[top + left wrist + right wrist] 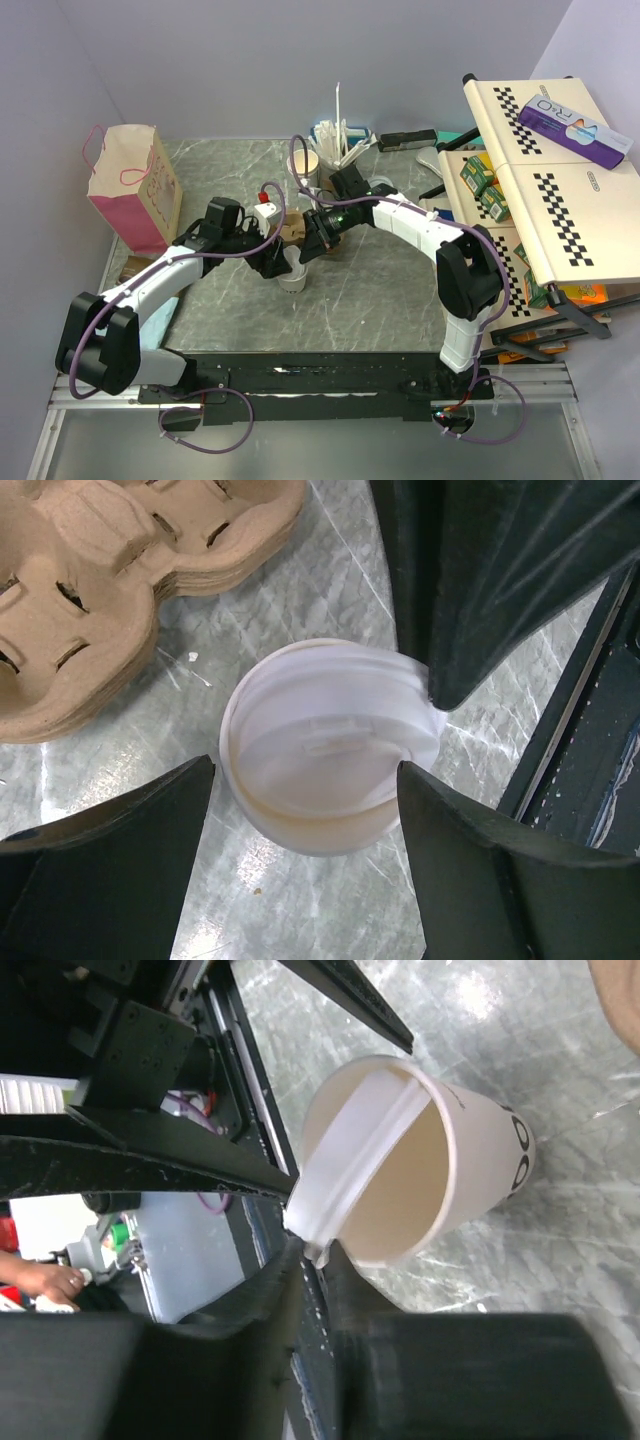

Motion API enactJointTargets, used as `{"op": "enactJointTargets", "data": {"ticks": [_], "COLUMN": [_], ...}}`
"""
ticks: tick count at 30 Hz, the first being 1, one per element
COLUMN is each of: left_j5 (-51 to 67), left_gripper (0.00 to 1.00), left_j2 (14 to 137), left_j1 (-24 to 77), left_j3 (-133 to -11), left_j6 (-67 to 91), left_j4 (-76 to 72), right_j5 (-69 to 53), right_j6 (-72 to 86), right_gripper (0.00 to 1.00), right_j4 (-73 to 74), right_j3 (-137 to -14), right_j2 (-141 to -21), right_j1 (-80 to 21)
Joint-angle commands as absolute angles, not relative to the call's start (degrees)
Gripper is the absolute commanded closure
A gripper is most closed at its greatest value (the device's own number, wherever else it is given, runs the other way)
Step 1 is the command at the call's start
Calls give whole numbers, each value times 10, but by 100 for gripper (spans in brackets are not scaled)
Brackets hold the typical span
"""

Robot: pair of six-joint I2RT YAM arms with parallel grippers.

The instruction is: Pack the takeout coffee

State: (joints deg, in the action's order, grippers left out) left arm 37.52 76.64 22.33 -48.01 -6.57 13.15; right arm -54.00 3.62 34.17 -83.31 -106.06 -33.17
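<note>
We see the paper cup [485, 1150] standing upright on the grey marbled tabletop [330, 560], near its middle and just in front of a stack of brown cardboard cup trays [90, 590]. The left gripper [305, 770] comes at it from the side, its jaws spread wide at the cup's rim, not yet gripping it. The white lid [355, 1155] lies tilted across the cup's mouth, not seated flat: one edge dips into the tan inside and the other rides up at the rim. There the right gripper [315, 1255] has its jaws clenched on the lid's raised edge, pinching only the thin lip. From above, both grippers meet over the cup, the left arm reaching in from the left and the right arm bending in from the right. Farther back a grey cup of straws and stirrers [325, 165] stands near the wall, and a pink paper bag [130, 185] sits at the far left of the tabletop, well apart from the cup
</note>
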Motion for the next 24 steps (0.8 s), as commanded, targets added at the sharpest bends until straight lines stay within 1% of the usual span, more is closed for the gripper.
{"op": "enactJointTargets", "data": {"ticks": [1, 2, 4, 7, 11, 18, 21, 23, 24], "left_j5": [373, 375, 378, 385, 397, 410, 418, 422, 424], "left_gripper": [20, 20, 20, 21, 21, 20, 20, 20, 20], "left_j2": [751, 750, 749, 745, 728, 724, 721, 720, 718], "left_j1": [226, 227, 226, 227, 225, 224, 225, 223, 223], "left_j3": [-482, -482, -483, -485, -497, -504, -513, -519, -522], "left_j6": [-68, -69, -73, -77, -83, -87, -91, -93, -94], "left_j4": [122, 125, 132, 141, 159, 167, 180, 185, 189], "right_j5": [-577, -588, -600, -634, -690, -754, -800, -821, -836], "right_j6": [43, 43, 46, 64, 90, 124, 163, 193, 240], "right_gripper": [83, 89, 94, 100, 100, 100, 100, 100, 100], "right_j4": [328, 323, 321, 301, 271, 225, 182, 124, 95], "right_j3": [-848, -847, -846, -842, -839, -824, -808, -789, -780], "right_j2": [-1051, -1049, -1048, -1042, -1033, -1034, -1036, -1040, -1041], "right_j1": [-328, -326, -323, -315, -307, -305, -298, -293, -291]}}
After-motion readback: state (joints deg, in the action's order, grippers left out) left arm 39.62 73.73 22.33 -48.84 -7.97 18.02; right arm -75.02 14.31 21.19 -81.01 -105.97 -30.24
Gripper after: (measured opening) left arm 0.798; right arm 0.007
